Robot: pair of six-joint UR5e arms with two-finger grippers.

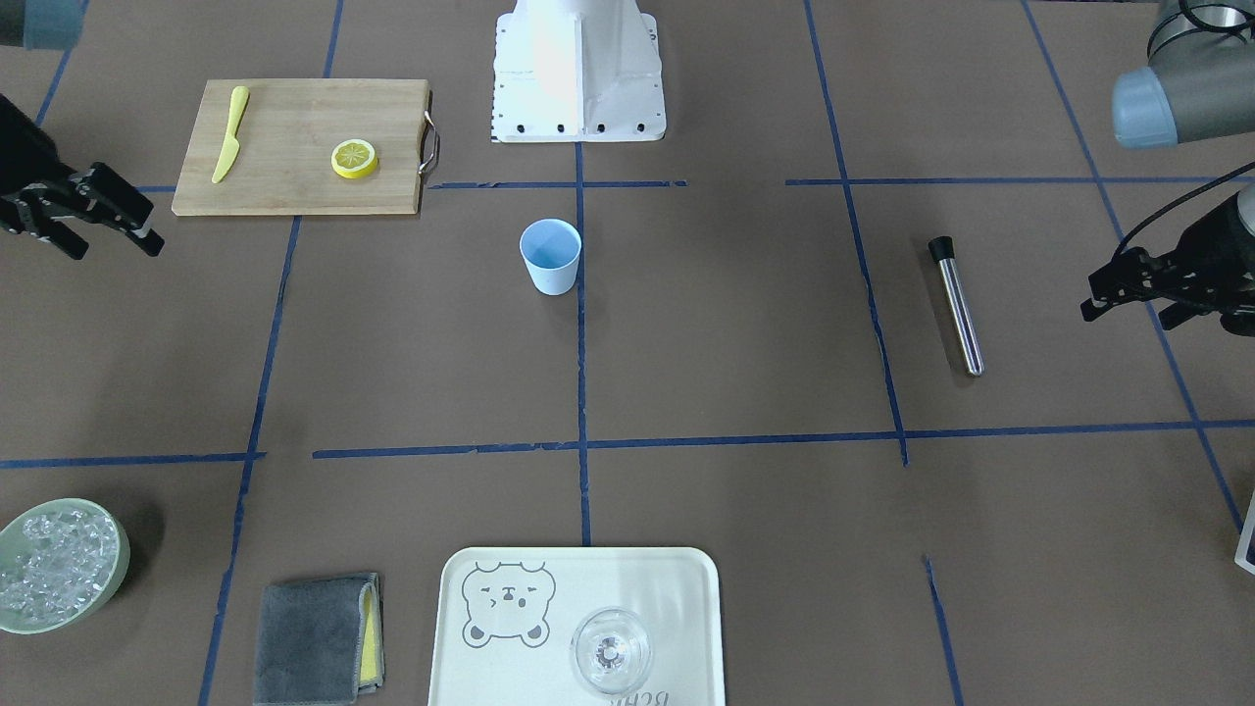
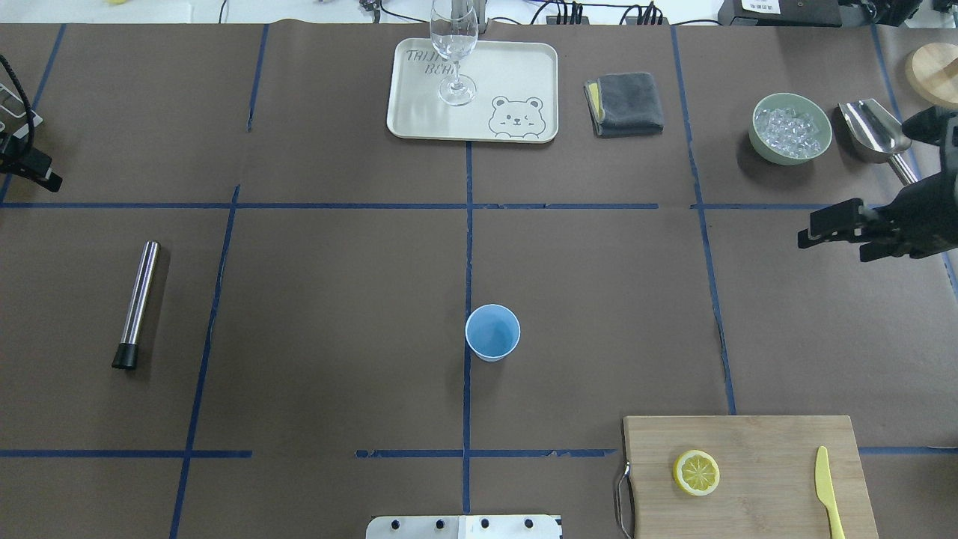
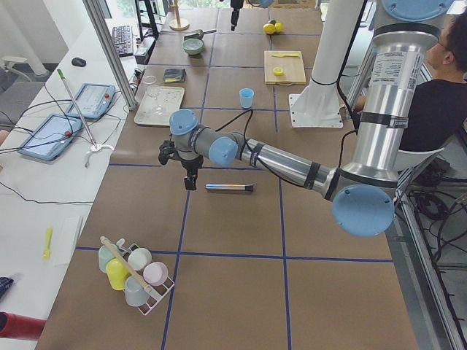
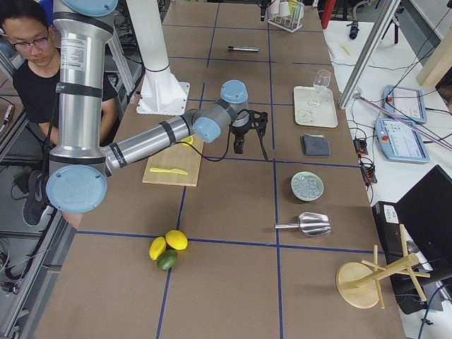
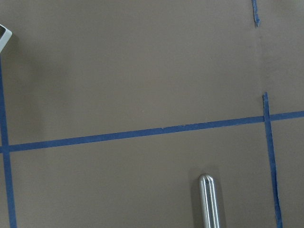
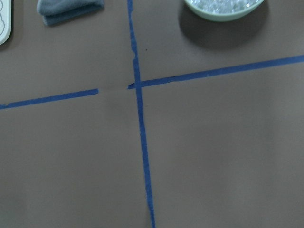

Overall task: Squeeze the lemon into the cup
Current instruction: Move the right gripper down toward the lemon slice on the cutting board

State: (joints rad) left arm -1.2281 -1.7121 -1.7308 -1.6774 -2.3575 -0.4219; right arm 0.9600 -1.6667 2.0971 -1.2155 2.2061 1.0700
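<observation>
The lemon slice (image 1: 354, 158) lies flat on the wooden cutting board (image 1: 294, 186); it also shows in the overhead view (image 2: 697, 472). Only one slice is in view. The light-blue cup (image 1: 550, 256) stands upright and empty mid-table (image 2: 492, 332). My right gripper (image 1: 115, 247) (image 2: 833, 247) hovers open and empty at the table's side, away from the board. My left gripper (image 1: 1128, 316) hovers open and empty at the opposite side, beyond the steel tube. No fingers show in either wrist view.
A yellow plastic knife (image 2: 828, 490) lies on the board. A steel tube (image 2: 138, 302) lies near my left arm. A tray (image 2: 524, 75) with a clear glass (image 2: 453, 52), a grey cloth (image 2: 625, 103), a bowl of ice (image 2: 791, 129) and a metal scoop (image 2: 872, 131) line the far edge.
</observation>
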